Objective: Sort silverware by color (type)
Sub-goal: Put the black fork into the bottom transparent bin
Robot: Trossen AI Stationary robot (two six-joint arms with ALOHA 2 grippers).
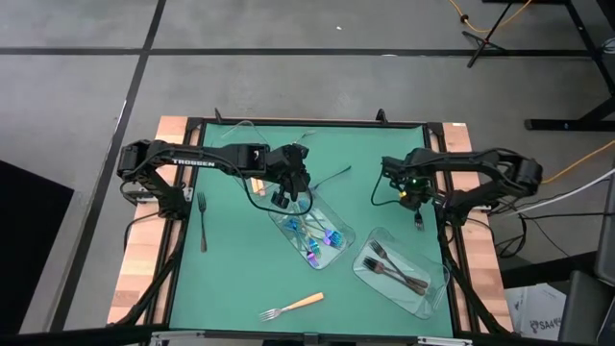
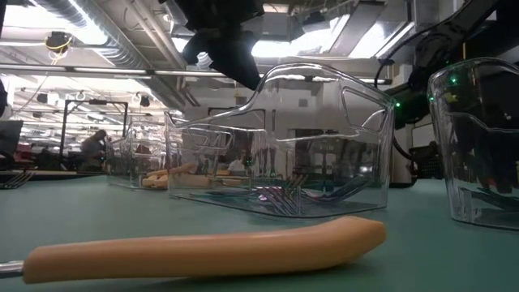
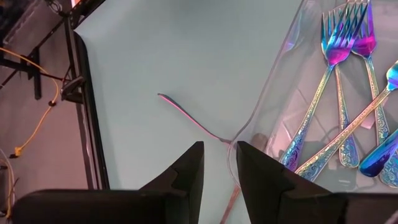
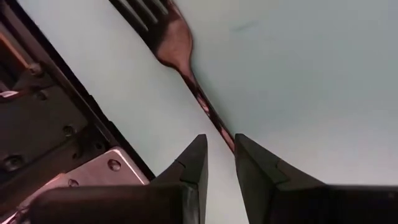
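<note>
Right wrist view shows the right gripper [image 4: 217,152] narrow but still open over the handle of a dark fork [image 4: 177,53], which lies on the mat near the table's right edge, short of the tray [image 1: 434,288] of dark forks. Its best move is to grip the fork, carry it over that tray, lower it, then release. The left gripper [image 3: 219,162], also narrow, is empty above the wall of the tray [image 1: 341,229] of blue-purple forks [image 3: 339,46].
</note>
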